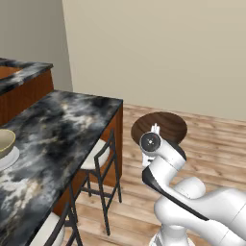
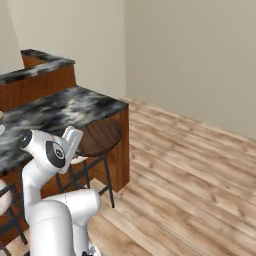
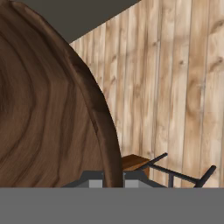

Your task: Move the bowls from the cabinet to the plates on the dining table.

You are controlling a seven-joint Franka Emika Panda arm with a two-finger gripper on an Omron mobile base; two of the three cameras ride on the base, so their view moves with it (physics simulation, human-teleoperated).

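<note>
While the arm carries it toward the table, dark brown bowl (image 1: 161, 126) hangs above the plank floor (image 1: 211, 144), just past the dining table (image 1: 57, 129) corner.

Item 1, dark bowl: L base view shows its round wood-grain interior beyond the wrist. R base view shows it side-on (image 2: 100, 137), low beside the table's brown end panel. Hand view has the rim running up from btm centre (image 3: 57, 109), grain close-up.

Item 2, gripper (image 3: 113, 183): jaws closed on the dark bowl's rim, one grey tip each side of the wall, per hand view. Base views hide the fingertips behind wrist and bowl.

Item 3, beige bowl (image 1: 6, 142): at L edge of L base view, seated on a pale plate (image 1: 10, 158) on the marble top. R base view gives just a sliver at its L edge, not clear.

Item 4, stools (image 1: 98, 158): white seats, black frames, tucked along table side. Hand view catches black stool bars (image 3: 183, 174) against floor planks.
</note>
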